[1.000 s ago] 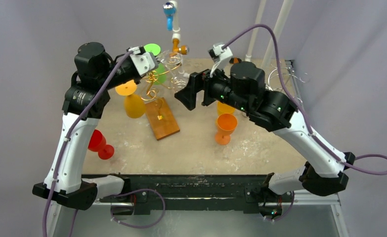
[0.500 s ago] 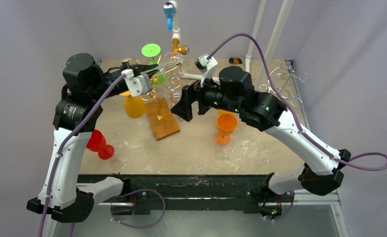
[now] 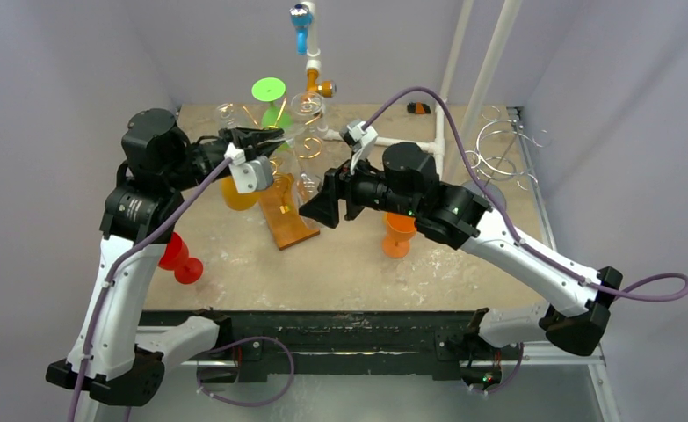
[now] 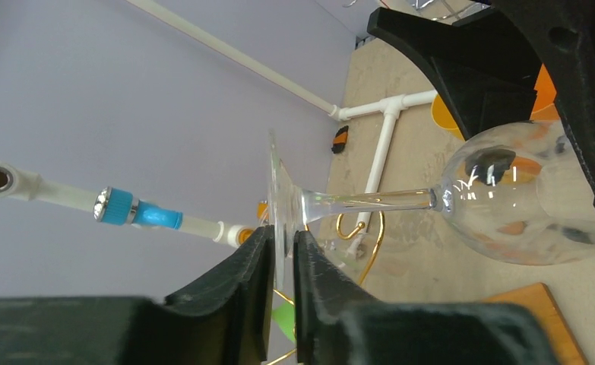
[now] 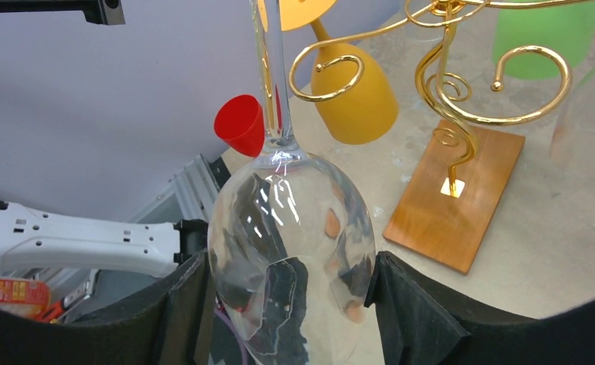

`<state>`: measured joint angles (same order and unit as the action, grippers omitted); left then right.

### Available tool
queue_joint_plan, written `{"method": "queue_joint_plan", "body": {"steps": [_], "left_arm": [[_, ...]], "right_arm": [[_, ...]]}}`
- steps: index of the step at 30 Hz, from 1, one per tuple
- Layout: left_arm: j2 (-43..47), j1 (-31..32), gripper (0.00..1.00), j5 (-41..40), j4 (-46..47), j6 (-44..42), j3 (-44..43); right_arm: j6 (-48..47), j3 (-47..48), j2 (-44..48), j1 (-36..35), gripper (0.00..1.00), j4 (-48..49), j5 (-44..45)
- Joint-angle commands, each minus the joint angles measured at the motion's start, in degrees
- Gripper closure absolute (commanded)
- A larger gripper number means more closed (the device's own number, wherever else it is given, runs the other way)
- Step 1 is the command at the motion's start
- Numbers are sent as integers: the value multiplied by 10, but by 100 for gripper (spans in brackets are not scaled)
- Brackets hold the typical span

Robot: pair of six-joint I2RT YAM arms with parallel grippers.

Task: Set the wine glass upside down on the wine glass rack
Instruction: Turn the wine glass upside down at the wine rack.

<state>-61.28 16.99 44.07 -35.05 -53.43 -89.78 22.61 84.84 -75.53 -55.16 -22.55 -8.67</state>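
A clear wine glass (image 3: 307, 186) is held between both grippers beside the gold wire rack (image 3: 289, 211) on its wooden base. My left gripper (image 3: 274, 134) is shut on the glass's flat foot; in the left wrist view the foot stands edge-on between my fingertips (image 4: 283, 236), with the stem and bowl (image 4: 507, 205) reaching away. My right gripper (image 3: 318, 209) grips the bowl: in the right wrist view the bowl (image 5: 290, 228) sits between both jaws (image 5: 286, 304), touching each. The rack (image 5: 454, 198) is just beyond.
A yellow glass (image 3: 235, 189) and a green glass (image 3: 270, 90) hang on the rack. A red glass (image 3: 177, 257) stands at the left and an orange glass (image 3: 400, 230) stands under the right arm. White pipes (image 3: 302, 22) rise at the back, with wire spirals (image 3: 489, 158) at the right.
My right gripper has moved left and nearer with the bowl. My left gripper moved a little nearer and now points right, pinching the glass's foot.
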Motion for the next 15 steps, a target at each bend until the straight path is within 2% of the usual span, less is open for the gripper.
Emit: {"method": "queue_joint_plan", "body": {"steps": [1, 3, 11, 15], "left_arm": [[43, 2, 71, 65, 46, -33, 15], [55, 2, 59, 59, 34, -27, 21], [95, 2, 41, 15, -74, -62, 29], [90, 2, 22, -13, -108, -17, 1]], "right_arm": [[15, -55, 27, 0, 69, 108, 35], [15, -70, 25, 0, 71, 125, 42], [12, -113, 6, -1, 74, 178, 63], [6, -114, -12, -7, 75, 194, 82]]}}
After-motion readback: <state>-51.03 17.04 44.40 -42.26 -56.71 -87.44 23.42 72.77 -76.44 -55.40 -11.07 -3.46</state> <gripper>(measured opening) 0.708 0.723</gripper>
